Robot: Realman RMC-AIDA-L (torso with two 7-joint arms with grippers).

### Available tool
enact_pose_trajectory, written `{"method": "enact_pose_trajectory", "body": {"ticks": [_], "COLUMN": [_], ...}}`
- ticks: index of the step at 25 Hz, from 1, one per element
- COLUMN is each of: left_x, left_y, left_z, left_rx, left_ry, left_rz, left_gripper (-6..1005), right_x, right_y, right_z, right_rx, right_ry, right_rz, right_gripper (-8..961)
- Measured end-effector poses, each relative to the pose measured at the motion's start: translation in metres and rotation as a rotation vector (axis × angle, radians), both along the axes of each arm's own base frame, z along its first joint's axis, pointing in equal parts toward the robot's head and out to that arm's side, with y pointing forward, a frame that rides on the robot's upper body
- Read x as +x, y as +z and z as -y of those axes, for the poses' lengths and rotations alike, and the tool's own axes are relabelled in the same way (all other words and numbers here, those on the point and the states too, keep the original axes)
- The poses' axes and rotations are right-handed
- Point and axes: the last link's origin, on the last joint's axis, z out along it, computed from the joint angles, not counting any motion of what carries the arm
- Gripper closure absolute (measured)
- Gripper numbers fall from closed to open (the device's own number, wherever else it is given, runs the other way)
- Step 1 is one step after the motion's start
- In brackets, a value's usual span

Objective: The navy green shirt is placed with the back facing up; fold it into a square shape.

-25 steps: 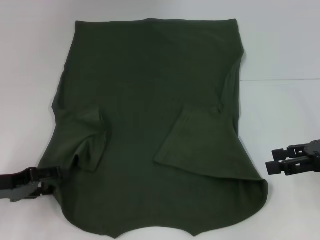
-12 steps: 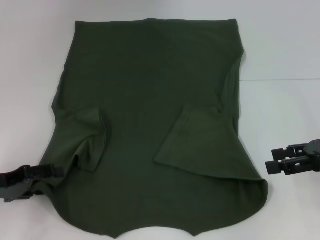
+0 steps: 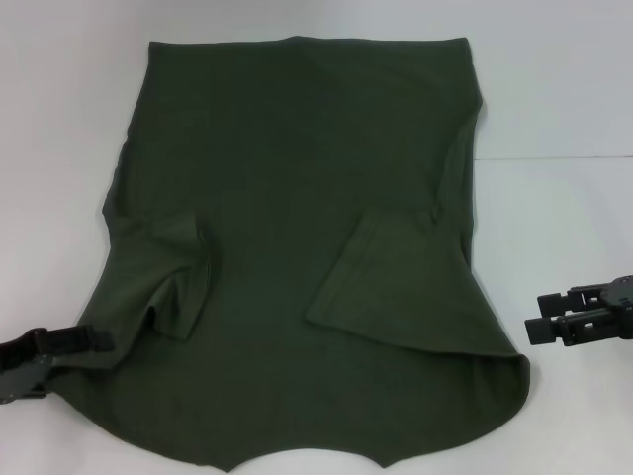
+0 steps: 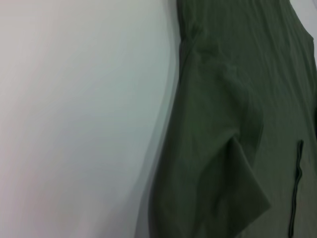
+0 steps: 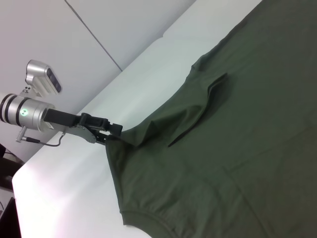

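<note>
The navy green shirt (image 3: 297,228) lies flat on the white table with its plain side up and both sleeves folded in over the body. My left gripper (image 3: 91,340) sits at the shirt's near left edge; in the right wrist view the left gripper (image 5: 110,135) is shut on that edge, with the cloth drawn into a small peak. The left wrist view shows only the shirt's side edge and the folded sleeve (image 4: 233,173). My right gripper (image 3: 534,317) hovers open off the shirt's near right side, apart from the cloth.
White table (image 3: 554,109) surrounds the shirt, with a seam line (image 3: 554,157) at right. The shirt's collar end stops short of the table's near edge.
My left gripper has drawn back to the left, taking the shirt's left edge slightly with it. The right gripper has not moved.
</note>
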Motion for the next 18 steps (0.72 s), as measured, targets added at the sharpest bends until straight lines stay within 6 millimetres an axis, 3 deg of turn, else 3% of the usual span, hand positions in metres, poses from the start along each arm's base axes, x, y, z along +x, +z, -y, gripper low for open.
{"method": "enact_pose_trajectory", "body": {"ticks": [14, 18], "left_x": [-0.0048, -0.0061], "left_y": [0.0021, 0.0022], "left_z": [-0.0009, -0.0017], "left_rx": [0.008, 0.015], "left_ry": [0.023, 0.029], "left_rz": [-0.025, -0.032], "left_gripper": [251, 382], "right_x": [-0.0019, -0.0025], "right_y": [-0.0011, -0.0018], "right_z": [-0.0014, -0.0015], "right_rx": [0.001, -0.001], "right_ry": [0.004, 0.005], "right_rz": [-0.001, -0.002], "right_gripper": [29, 28]}}
